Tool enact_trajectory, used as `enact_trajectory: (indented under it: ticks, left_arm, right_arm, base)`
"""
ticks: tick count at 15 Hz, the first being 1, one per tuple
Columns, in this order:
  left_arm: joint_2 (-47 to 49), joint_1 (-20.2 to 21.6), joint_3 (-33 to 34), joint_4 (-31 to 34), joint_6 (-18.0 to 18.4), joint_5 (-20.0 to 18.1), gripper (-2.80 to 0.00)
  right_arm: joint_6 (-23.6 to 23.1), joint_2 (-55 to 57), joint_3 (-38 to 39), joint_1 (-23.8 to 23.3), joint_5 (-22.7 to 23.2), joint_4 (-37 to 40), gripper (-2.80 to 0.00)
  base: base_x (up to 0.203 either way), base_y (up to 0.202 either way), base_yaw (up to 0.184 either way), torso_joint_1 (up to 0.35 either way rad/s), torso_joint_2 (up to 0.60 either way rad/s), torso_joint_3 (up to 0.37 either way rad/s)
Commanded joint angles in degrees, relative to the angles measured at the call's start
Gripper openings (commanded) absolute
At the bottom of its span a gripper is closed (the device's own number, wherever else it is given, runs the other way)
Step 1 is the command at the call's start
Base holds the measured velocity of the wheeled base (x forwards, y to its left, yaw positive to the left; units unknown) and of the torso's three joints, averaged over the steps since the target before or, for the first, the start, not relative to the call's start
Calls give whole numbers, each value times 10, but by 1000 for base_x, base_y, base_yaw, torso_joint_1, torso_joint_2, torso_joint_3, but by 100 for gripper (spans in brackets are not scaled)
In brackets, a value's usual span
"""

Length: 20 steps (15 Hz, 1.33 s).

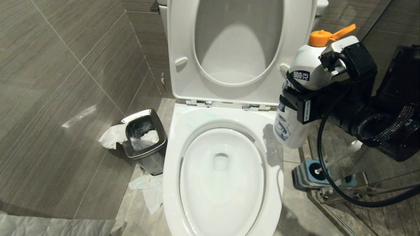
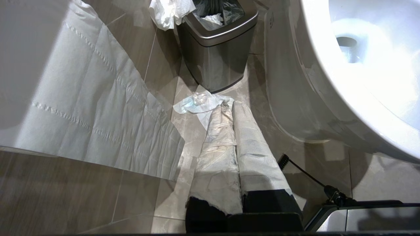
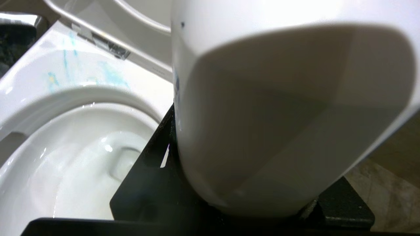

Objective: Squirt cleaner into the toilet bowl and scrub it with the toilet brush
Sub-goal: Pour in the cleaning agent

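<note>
Gripping a white bottle (image 1: pixel 297 108) with an orange cap, upright, the right gripper (image 1: pixel 303 105) is held beside the bowl's (image 1: pixel 170 183) right rim. Teal cleaner (image 3: pixel 110 73) streaks are seen on the rear rim. The brush (image 1: pixel 341 154) stands in its holder (image 1: pixel 306 175) right of the toilet. The left gripper (image 2: pixel 234 164), paper-wrapped, is closed above the floor near the bin (image 2: pixel 216 62).

Floor's grey-brown stone-look tile (image 1: pixel 302 213). Sitting right on it: the white toilet (image 1: pixel 170 183) in the middle, a small square steel waste bin (image 1: pixel 144 144) just beside its left side, crumpled tissue (image 1: pixel 149 191) in front of the bin, and a long toilet paper strip (image 2: pixel 95 108) nearby. On the toilet's right there's the grey-ribbed, blue-topped brush holder (image 1: pixel 306 177).
</note>
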Motion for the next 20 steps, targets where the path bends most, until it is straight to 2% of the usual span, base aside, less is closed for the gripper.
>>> enact_trajectory:
  ticks: [1,3,5,11,20]
  left_arm:
    - [1,0,0,0,2,0,-280]
    - [1,0,0,1,2,-1,-280]
    - [1,0,0,0,2,-1,-280]
    - [1,0,0,0,2,-1,-280]
    - [1,0,0,1,2,-1,-280]
  right_arm:
    - [-2,-30,-15,8,-1,45,-280]
    - [-15,-47,-39,25,-1,124,-280]
    - [-71,-51,-60,36,-1,163,-280]
    - [-231,-36,-75,43,-4,184,-280]
    - [-383,-26,-103,74,-73,225,-280]
  base:
    - [0,0,0,0,0,0]
    - [0,0,0,0,0,0]
    - [0,0,0,0,0,0]
    - [0,0,0,0,0,0]
    - [0,0,0,0,0,0]
